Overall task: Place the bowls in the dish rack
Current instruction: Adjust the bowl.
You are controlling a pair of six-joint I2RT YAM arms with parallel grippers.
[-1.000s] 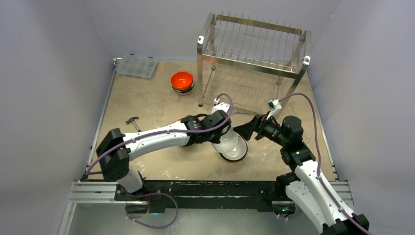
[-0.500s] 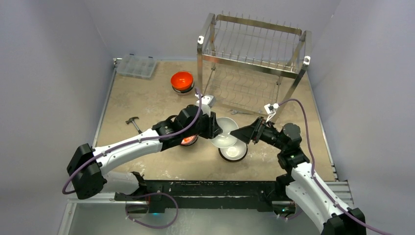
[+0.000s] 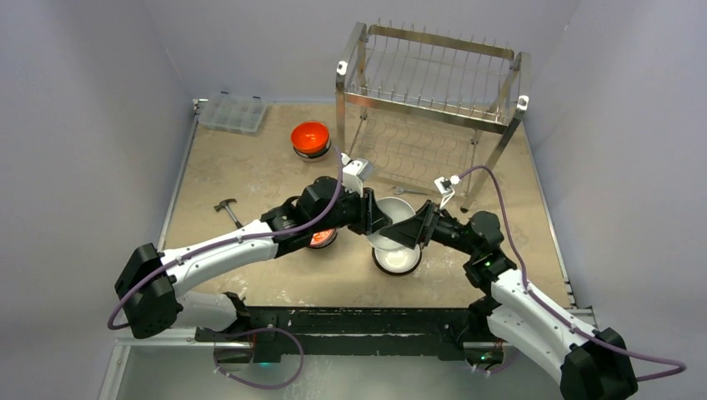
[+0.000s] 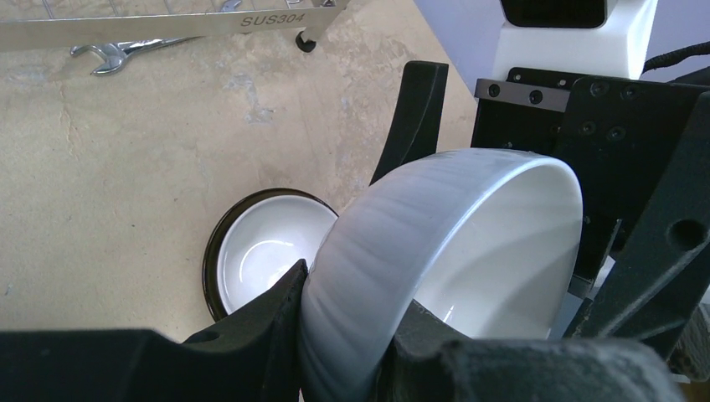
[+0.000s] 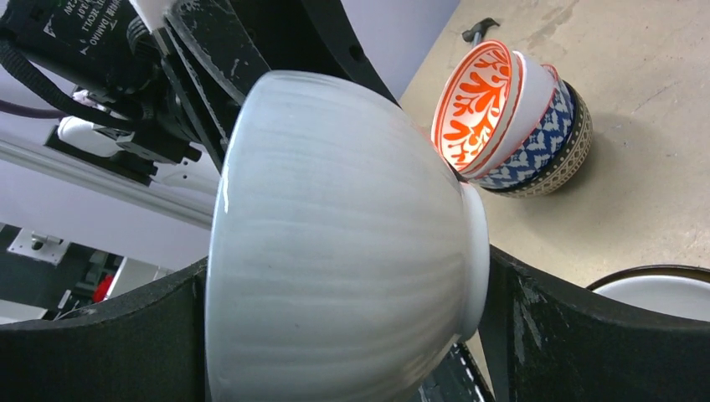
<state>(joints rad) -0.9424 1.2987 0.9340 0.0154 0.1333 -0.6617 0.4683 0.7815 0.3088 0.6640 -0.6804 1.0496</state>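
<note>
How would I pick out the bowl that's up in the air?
Start at the metal dish rack at the far side of the table. Just in front of it, the bowl hangs in mid-air, gripped by the left end effector. Unlike the dark-rimmed bowl beneath it, it is all white, faintly ribbed and held aloft.

On the tan table (image 3: 250,171) the dish rack (image 3: 429,108) stands at 1 o'clock, a clear compartment box (image 3: 232,111) at 10 o'clock, and an orange-red bowl (image 3: 310,136) at 11 o'clock, sitting on another. A small hammer-like tool (image 3: 225,208) lies at 9 o'clock, and a wrench (image 3: 407,191) lies by the rack's near edge. Near the centre the left gripper (image 3: 379,223) pinches a white bowl (image 3: 395,222), held above a dark-rimmed bowl (image 3: 397,262) at 5 o'clock. The right gripper (image 3: 417,231), jaws spread, meets the white bowl from 3 o'clock. An orange glimpse of stacked bowls (image 3: 321,240) shows under the left arm (image 3: 242,246)
</note>
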